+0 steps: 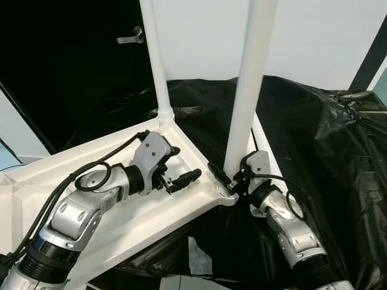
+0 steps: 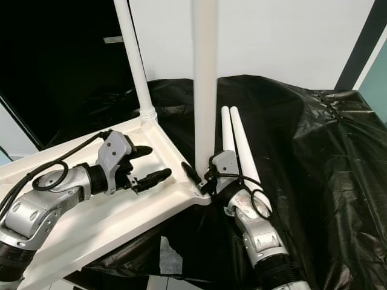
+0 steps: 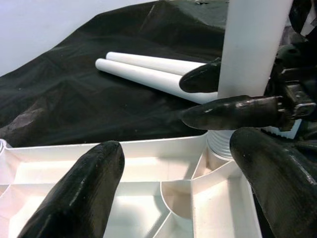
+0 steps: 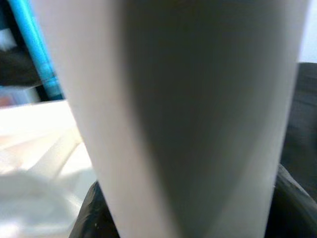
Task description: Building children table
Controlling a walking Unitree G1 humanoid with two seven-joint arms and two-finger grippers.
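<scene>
lying upside down on a black plastic sheet [image 1: 314,139] is a white children's table top [image 1: 121,223], its ribbed underside facing up, reaching from about 8 o'clock toward the centre of the head views. the left gripper [image 1: 180,174] hovers over that underside just left of centre, its two black fingers spread apart with nothing between them, pointing toward 3 o'clock. at roughly 12 o'clock from it, a rear white leg [image 1: 155,60] stands upright in the far corner socket of the table top. just right of centre, a near white leg [image 1: 247,84] rises upright from the table's closest corner socket. the right gripper [image 2: 199,181] reaches in from 5 o'clock and is closed around the base of this near leg, one black finger visible on either side of the tube where it meets the socket. to the right of that, at about 1 o'clock from the right gripper, two spare white legs [image 2: 233,136] lie side by side, touching each other, on the black sheet. behind everything runs a pale wall [image 1: 314,36].
</scene>
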